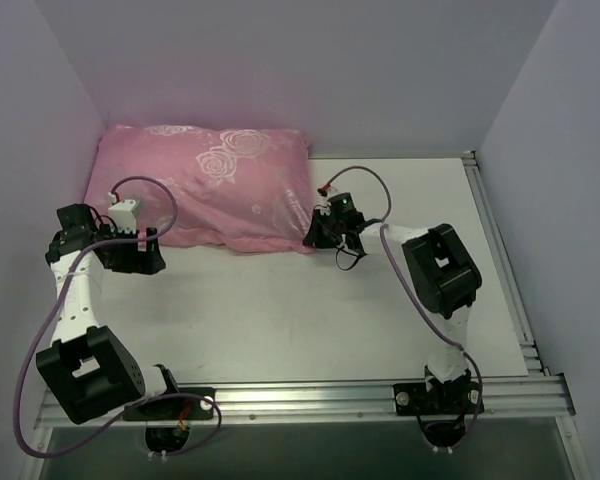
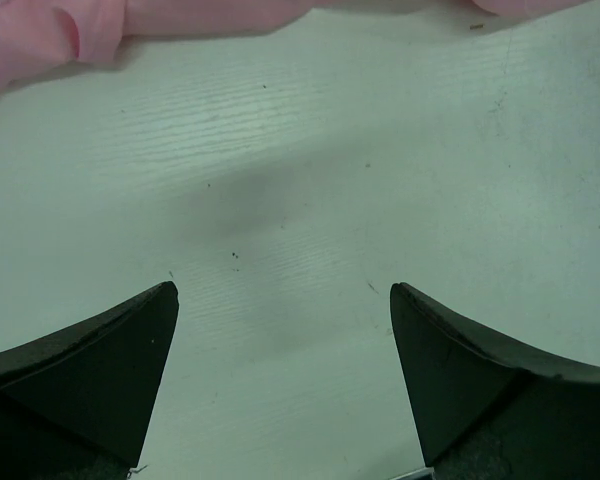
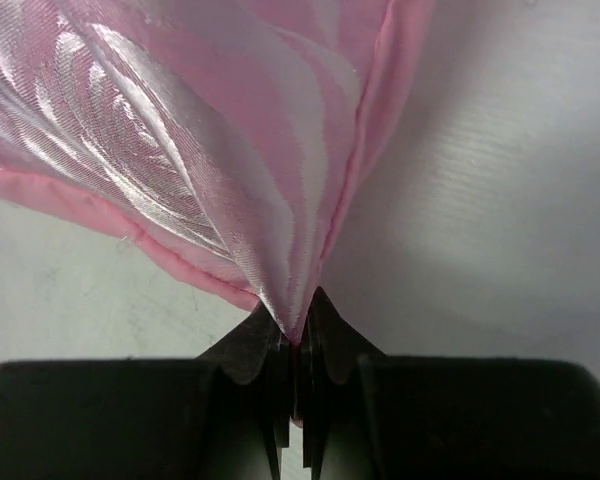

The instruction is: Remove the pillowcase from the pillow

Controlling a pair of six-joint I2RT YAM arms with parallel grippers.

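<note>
The pink rose-patterned pillowcase (image 1: pixel 205 185) lies stuffed at the back left of the table, and the white pillow inside it is hidden. My right gripper (image 1: pixel 318 232) is shut on the pillowcase's near right corner. In the right wrist view the pink satin fabric (image 3: pixel 230 150) fans out from the pinch between the closed fingers (image 3: pixel 298 335). My left gripper (image 1: pixel 152 262) is open and empty, just in front of the pillowcase's near left edge. The left wrist view shows its two fingers spread over bare table, with the pink edge (image 2: pixel 60 35) along the top.
The white table (image 1: pixel 310 310) is boxed in by lavender walls at the back and sides. An aluminium rail (image 1: pixel 310 400) runs along the near edge and another (image 1: pixel 500 260) along the right side. Purple cables loop off the left arm.
</note>
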